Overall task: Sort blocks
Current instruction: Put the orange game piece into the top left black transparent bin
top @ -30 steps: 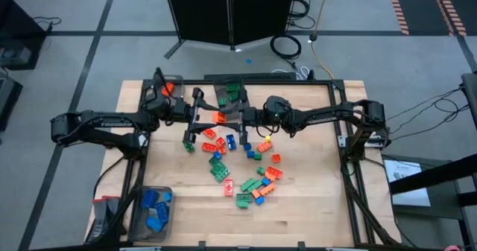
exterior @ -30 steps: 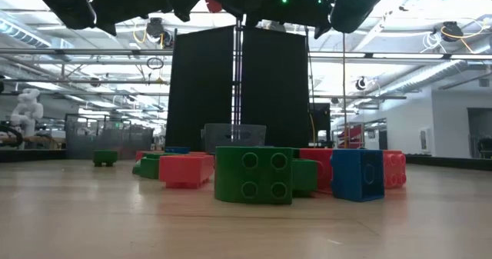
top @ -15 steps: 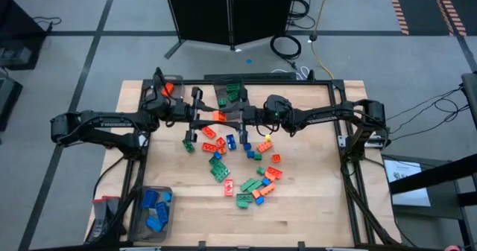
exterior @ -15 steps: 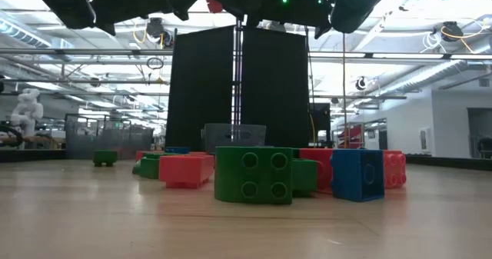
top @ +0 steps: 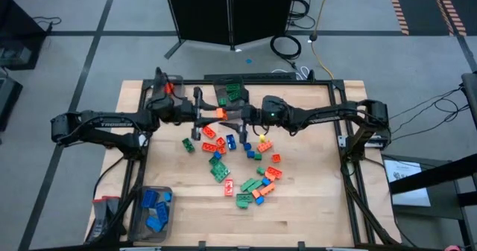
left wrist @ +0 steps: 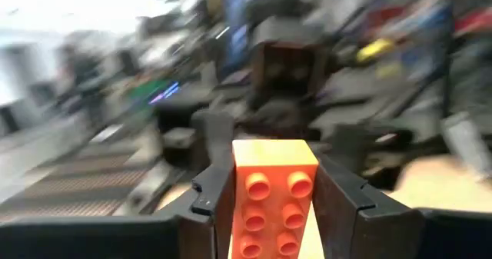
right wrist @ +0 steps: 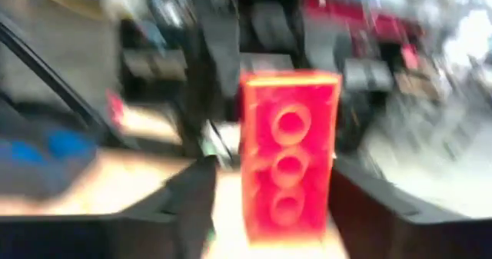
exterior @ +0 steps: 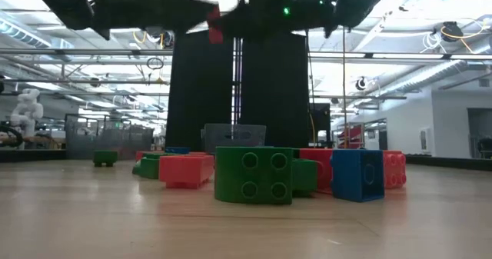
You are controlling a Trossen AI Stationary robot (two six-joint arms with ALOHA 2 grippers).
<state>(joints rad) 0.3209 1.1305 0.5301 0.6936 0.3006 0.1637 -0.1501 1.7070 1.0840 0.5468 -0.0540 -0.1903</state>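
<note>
Orange brick [left wrist: 274, 200]: studded, clamped in left jaws | right jaws spread, clear of it

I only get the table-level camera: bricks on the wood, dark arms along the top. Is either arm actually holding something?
Observer: Yes. Its wrist camera shows the left gripper clamped on an orange brick.
Operator: And the other arm?
Observer: The right gripper faces that same brick, its fingers apart and not touching it.
Operator: Where are the blue ones collected?
Observer: From above, a bin at the table's front left corner holds blue bricks.
</note>
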